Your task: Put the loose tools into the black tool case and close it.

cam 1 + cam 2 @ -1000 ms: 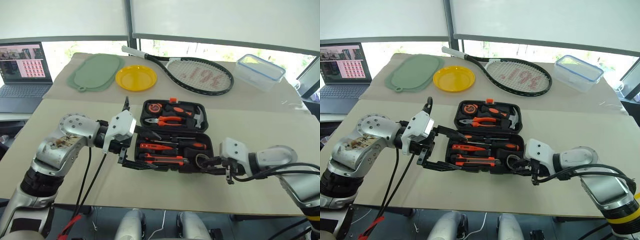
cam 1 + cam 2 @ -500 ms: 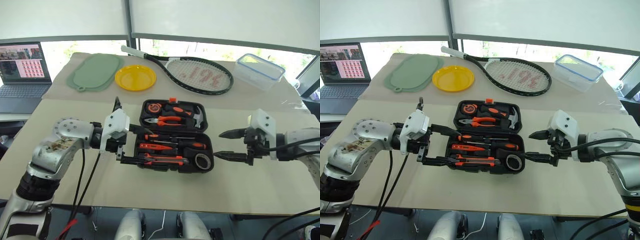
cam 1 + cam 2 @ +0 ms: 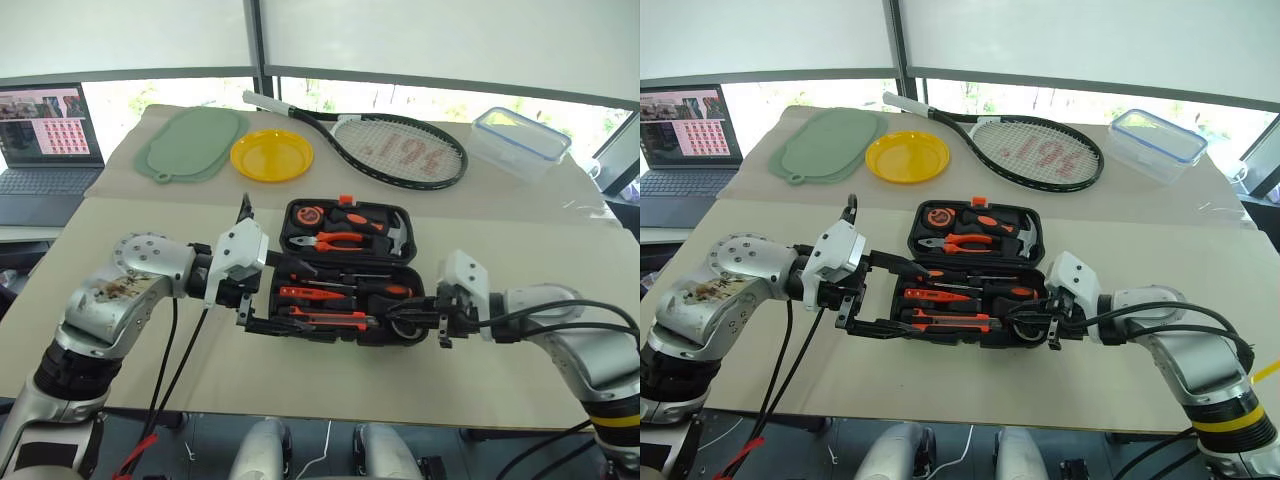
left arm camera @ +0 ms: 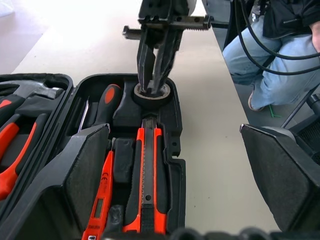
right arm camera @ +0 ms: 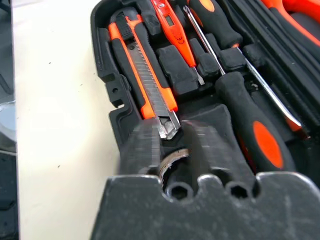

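Note:
The black tool case (image 3: 288,225) lies open mid-table. In its front half sit the utility knife (image 4: 147,165), the orange tester (image 5: 172,25) and two black-and-orange screwdrivers (image 3: 385,290). The grey tape roll (image 4: 152,95) rests in the front right corner recess. My right gripper (image 3: 1032,318) is shut, its tips together on the roll's middle. My left gripper (image 3: 308,300) stands open, one finger over the case's left part and the other along its front edge, holding nothing.
Pliers (image 3: 335,240), a hammer (image 3: 395,232) and a tape measure (image 3: 312,214) fill the lid half. Behind lie a racket (image 3: 400,150), yellow plate (image 3: 272,155), green mat (image 3: 192,145) and clear blue-rimmed box (image 3: 518,142). A laptop (image 3: 45,140) is far left; a seated person's leg (image 4: 260,50) is beyond the table's right end.
Half a second ago my right gripper hung open to the right of the case; it has swung back left onto the tape roll and shut. The left arm has stayed put.

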`<action>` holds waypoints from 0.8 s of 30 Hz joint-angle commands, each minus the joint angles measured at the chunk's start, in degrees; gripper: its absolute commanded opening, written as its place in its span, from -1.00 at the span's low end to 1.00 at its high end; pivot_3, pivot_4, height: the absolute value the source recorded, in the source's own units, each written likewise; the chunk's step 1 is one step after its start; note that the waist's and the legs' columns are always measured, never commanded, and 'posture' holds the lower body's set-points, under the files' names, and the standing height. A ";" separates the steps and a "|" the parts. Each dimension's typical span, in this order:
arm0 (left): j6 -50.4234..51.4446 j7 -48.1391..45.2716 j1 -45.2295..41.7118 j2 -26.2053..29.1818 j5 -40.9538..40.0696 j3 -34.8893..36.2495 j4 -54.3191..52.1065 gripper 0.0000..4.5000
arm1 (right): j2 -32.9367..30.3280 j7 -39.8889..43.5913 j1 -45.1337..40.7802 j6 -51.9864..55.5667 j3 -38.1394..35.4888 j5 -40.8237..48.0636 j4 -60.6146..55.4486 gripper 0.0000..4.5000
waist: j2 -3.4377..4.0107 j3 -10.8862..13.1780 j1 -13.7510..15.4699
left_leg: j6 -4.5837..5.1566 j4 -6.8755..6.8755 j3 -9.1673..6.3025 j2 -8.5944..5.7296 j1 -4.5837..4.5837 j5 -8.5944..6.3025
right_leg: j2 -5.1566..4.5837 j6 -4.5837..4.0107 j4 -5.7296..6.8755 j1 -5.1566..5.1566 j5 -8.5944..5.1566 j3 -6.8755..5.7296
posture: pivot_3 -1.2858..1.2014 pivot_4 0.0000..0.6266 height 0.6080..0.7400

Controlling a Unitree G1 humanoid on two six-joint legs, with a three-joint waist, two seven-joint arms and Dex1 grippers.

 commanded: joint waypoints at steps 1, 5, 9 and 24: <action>-1.00 -0.24 -1.31 0.19 0.16 0.33 -0.71 1.00 | 0.31 -0.75 -0.54 -2.34 1.03 -2.70 1.34 -0.97 | 0.00 0.00 0.00 | 0.00 -0.01 0.00 0.00 0.00 0.00 | 0.00 0.00 0.00 -0.01 0.00 0.01 | 0.03 -0.52 0.98; -1.19 -0.24 -1.62 0.15 0.33 0.20 -0.41 1.00 | -0.86 -0.67 0.42 -3.29 3.26 -6.18 2.94 -0.97 | 0.00 0.00 0.02 | 0.00 0.00 0.00 -0.01 0.00 0.00 | 0.00 0.00 0.00 0.00 0.00 0.00 | 0.03 -0.52 0.98; -1.29 -0.18 -1.81 0.10 0.40 0.24 -0.17 1.00 | -1.60 -0.35 1.48 -3.69 3.06 -6.91 3.29 -0.97 | 0.00 0.00 0.14 | 0.00 0.00 -0.02 0.00 0.02 0.00 | -0.01 0.00 -0.02 0.05 0.00 -0.02 | 0.03 -0.52 0.98; -0.46 8.99 2.77 0.52 4.16 6.62 9.12 1.00 | -4.91 -2.63 -3.12 1.56 -14.14 2.41 9.08 -0.97 | 0.03 0.02 -0.03 | 0.00 -0.03 -0.01 0.02 0.04 0.00 | -0.01 -0.01 -0.02 0.03 0.00 -0.01 | 0.03 -0.52 0.98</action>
